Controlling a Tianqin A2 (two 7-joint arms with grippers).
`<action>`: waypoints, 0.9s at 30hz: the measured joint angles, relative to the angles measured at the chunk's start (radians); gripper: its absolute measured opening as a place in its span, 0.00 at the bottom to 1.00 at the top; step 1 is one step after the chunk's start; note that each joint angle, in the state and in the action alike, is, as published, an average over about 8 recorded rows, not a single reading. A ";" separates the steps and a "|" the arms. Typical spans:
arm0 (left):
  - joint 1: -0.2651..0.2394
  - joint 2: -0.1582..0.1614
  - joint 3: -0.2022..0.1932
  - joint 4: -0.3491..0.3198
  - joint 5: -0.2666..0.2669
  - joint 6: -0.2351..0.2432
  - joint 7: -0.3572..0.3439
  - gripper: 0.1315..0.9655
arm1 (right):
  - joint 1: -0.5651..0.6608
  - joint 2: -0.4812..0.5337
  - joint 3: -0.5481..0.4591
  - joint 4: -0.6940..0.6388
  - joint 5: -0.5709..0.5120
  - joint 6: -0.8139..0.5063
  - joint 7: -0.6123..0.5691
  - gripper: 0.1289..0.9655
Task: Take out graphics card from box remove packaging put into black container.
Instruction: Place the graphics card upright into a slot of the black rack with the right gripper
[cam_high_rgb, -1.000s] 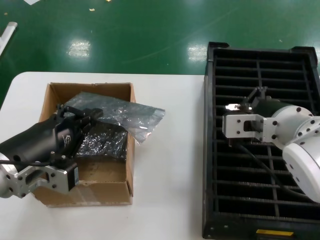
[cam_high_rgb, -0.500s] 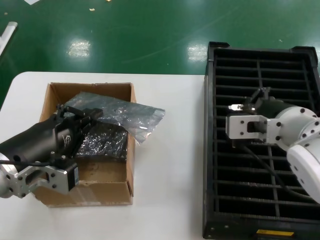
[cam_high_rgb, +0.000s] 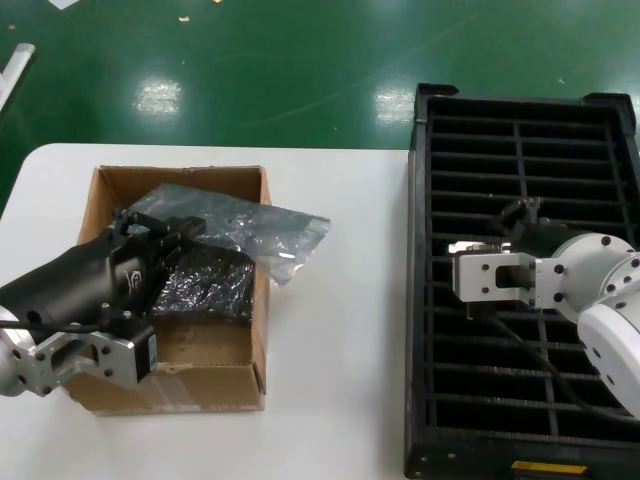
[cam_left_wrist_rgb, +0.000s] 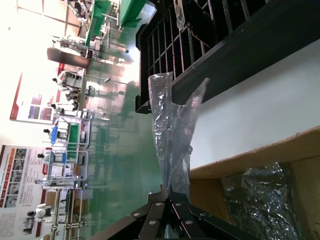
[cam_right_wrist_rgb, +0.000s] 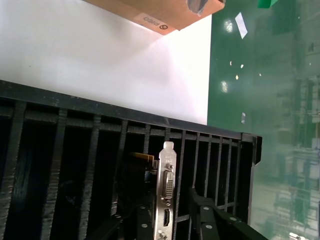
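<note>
The graphics card (cam_right_wrist_rgb: 166, 170) stands on edge in a slot of the black container (cam_high_rgb: 420, 300), its silvery bracket with ports facing the right wrist view; the bracket also shows in the head view (cam_high_rgb: 468, 245). My right gripper (cam_high_rgb: 520, 215) is low over that slot, jaws apart either side of the bracket (cam_right_wrist_rgb: 167, 199), with a gap on one side. My left gripper (cam_high_rgb: 175, 232) is over the cardboard box (cam_high_rgb: 200, 385), shut on the smoky-grey packaging (cam_high_rgb: 260, 230). The film hangs from its closed tips (cam_left_wrist_rgb: 167, 192) in the left wrist view (cam_left_wrist_rgb: 172, 135).
A glossy dark film bundle (cam_high_rgb: 205, 285) lies inside the box. The container has a yellow label (cam_high_rgb: 548, 466) at its near edge. White table (cam_high_rgb: 340, 350) lies between box and container. The green floor lies beyond the table.
My right gripper and the card have shifted a little towards the container's near edge. The left arm and the film have not moved.
</note>
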 joint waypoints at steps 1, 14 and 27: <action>0.000 0.000 0.000 0.000 0.000 0.000 0.000 0.01 | -0.001 0.000 -0.001 0.000 0.001 0.000 -0.001 0.15; 0.000 0.000 0.000 0.000 0.000 0.000 0.000 0.01 | 0.014 0.003 0.007 0.003 0.015 0.014 -0.010 0.41; 0.000 0.000 0.000 0.000 0.000 0.000 0.000 0.01 | 0.038 0.000 0.012 -0.009 0.030 0.040 -0.025 0.67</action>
